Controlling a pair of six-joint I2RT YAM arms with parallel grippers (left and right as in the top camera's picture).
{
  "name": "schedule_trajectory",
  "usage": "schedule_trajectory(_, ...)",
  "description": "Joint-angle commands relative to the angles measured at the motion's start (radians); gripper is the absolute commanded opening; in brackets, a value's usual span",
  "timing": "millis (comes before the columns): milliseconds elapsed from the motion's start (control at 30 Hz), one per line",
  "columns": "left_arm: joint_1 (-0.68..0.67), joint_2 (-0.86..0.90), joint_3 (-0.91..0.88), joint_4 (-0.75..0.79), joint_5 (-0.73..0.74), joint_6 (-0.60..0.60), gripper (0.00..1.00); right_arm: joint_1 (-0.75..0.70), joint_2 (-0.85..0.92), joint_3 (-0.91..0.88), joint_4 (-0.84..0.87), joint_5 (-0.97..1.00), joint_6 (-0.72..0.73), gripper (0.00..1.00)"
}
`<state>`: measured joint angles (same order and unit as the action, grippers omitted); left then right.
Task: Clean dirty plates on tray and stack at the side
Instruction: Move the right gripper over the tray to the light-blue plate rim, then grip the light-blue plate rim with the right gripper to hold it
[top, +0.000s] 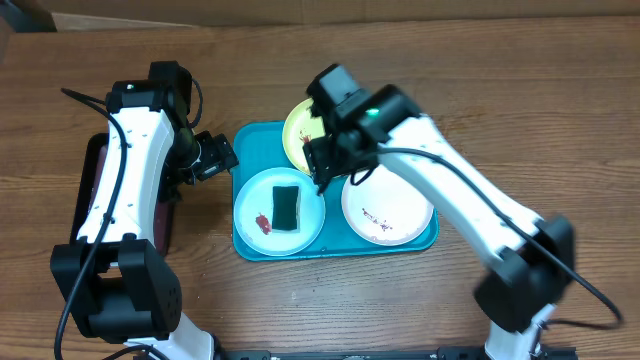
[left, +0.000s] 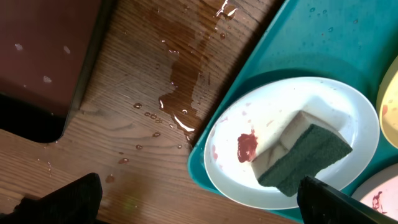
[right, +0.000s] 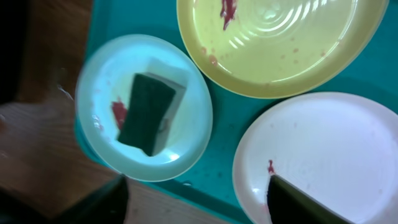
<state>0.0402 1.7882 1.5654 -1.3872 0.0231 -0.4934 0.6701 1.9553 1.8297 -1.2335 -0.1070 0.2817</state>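
Sponge (top: 287, 207) lies on mint plate (top: 255, 195), at 8 o'clock of tray (top: 252, 138). Left gripper (top: 222, 157) fingers apart; right gripper (top: 325, 180) fingers apart.

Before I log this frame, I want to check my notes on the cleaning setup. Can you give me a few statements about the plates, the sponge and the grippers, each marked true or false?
1. The green sponge lies on the pale mint-blue plate. True.
2. The yellow-green plate is stacked on the white plate. False: they lie side by side, apart, in the turquoise tray.
3. The right gripper holds the sponge. False: it is open above the tray, and the sponge lies free.
4. The white plate bears red smears. True.
5. The table beside the tray is dry. False: water is pooled on the wood there.
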Motion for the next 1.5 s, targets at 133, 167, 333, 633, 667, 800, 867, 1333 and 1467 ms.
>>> schedule_trajectory(133, -0.002, -0.010, 0.014, 0.008, 0.000, 0.019, 1.00, -0.003, 0.145, -0.019, 0.050, -0.072, -0.021, 0.38)
schedule_trajectory(167, -0.002, -0.010, 0.014, 0.008, 0.000, 0.019, 1.00, -0.003, 0.151, -0.030, 0.058, -0.079, -0.020, 0.38)
schedule_trajectory(333, -0.002, -0.010, 0.014, 0.010, 0.001, 0.018, 1.00, -0.003, 0.156, -0.134, 0.153, -0.083, -0.020, 0.39)
schedule_trajectory(633, -0.002, -0.010, 0.014, 0.011, 0.022, 0.016, 1.00, -0.003, 0.157, -0.275, 0.341, -0.120, -0.036, 0.39)
schedule_trajectory(667, -0.002, -0.010, 0.014, 0.011, 0.022, 0.016, 1.00, -0.003, 0.157, -0.284, 0.352, -0.124, -0.051, 0.39)
schedule_trajectory(800, -0.002, -0.010, 0.014, 0.011, 0.023, 0.015, 1.00, -0.003, 0.157, -0.286, 0.371, -0.123, -0.074, 0.39)
schedule_trajectory(867, -0.002, -0.010, 0.014, 0.010, 0.031, 0.018, 1.00, -0.003, 0.159, -0.288, 0.381, -0.123, -0.073, 0.38)
schedule_trajectory(1333, -0.024, -0.010, -0.068, 0.073, 0.087, 0.053, 1.00, -0.001, 0.169, -0.334, 0.425, -0.142, -0.025, 0.17)
schedule_trajectory(1467, -0.024, -0.010, -0.087, 0.096, 0.125, 0.095, 1.00, 0.004, 0.185, -0.334, 0.433, -0.142, 0.005, 0.14)
